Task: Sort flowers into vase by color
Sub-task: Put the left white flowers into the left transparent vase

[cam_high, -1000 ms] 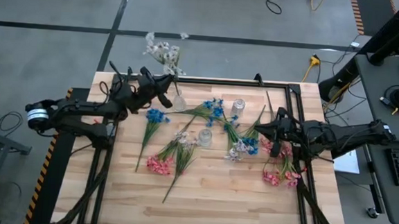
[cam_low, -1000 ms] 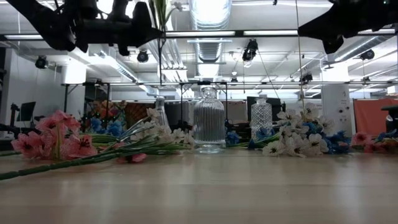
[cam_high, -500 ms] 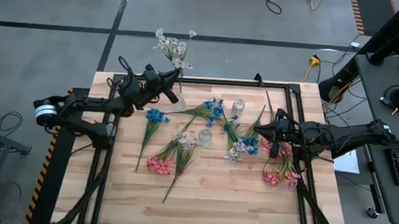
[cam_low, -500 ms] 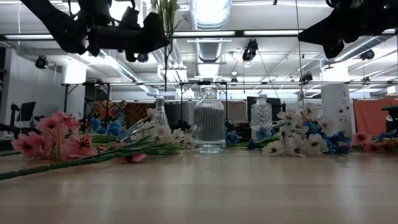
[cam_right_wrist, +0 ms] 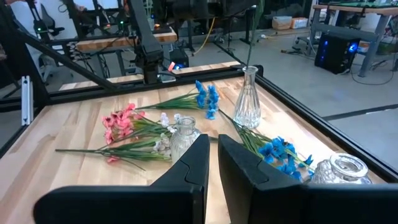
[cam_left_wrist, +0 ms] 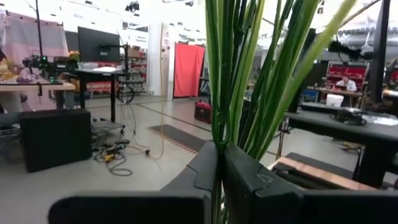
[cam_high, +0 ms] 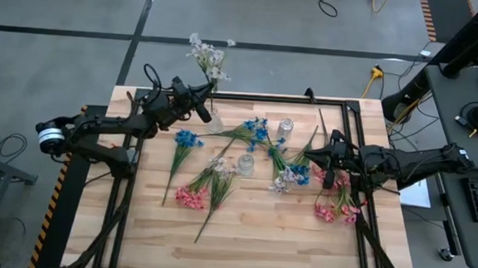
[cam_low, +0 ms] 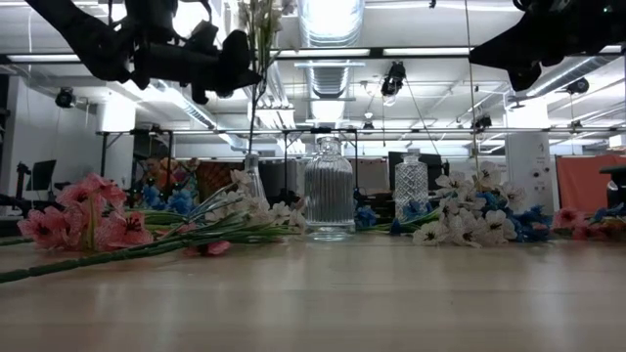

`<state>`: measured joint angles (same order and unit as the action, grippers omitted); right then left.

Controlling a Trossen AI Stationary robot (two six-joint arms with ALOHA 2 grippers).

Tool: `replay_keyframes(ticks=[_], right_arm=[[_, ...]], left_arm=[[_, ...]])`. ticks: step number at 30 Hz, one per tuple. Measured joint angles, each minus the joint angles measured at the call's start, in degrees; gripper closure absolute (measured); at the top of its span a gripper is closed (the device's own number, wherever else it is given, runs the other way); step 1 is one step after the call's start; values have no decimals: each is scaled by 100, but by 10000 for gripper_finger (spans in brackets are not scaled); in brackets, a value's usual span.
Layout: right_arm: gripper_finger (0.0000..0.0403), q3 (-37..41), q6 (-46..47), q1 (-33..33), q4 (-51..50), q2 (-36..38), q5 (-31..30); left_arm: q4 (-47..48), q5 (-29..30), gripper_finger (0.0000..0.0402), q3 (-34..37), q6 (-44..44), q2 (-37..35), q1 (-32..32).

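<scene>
Left tool (cam_high: pixel 204 114) gripping white flower spray (cam_high: pixel 209 57) above a small vase (cam_high: pixel 214 125), right tool (cam_high: pixel 324 168) over scattered flowers (cam_high: pixel 211 178)

three glass vases (cam_high: pixel 245 163) on the table (cam_high: pixel 257 243), one at twelve o'clock. sprays: two pink (cam_high: pixel 189 197), about three blue (cam_high: pixel 187 137), two or three white (cam_high: pixel 206 55). two arms (cam_high: pixel 98 129) at nine and three o'clock.

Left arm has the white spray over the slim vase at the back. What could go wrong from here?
1. The left pincer holds the white spray by its stem, which enters the slim vase; a sideways pull could tip that narrow-necked vase.
2. Its blossoms sit high above the grip, so on release the spray may lean and topple the vase.
3. Blue flowers lie right beside the vase and could get dragged.
</scene>
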<state>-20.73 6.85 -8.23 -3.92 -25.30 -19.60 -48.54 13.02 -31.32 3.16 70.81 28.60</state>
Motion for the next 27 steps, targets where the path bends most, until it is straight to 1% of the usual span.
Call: replay_keyframes(ticks=[22,27], right_arm=[[374,3,-26,0,9,-2,0],[374,4,-58,0,11,-1,0]], left_arm=[[3,-5,401,5,22,57,29],[0,-179,401,5,42,57,29]])
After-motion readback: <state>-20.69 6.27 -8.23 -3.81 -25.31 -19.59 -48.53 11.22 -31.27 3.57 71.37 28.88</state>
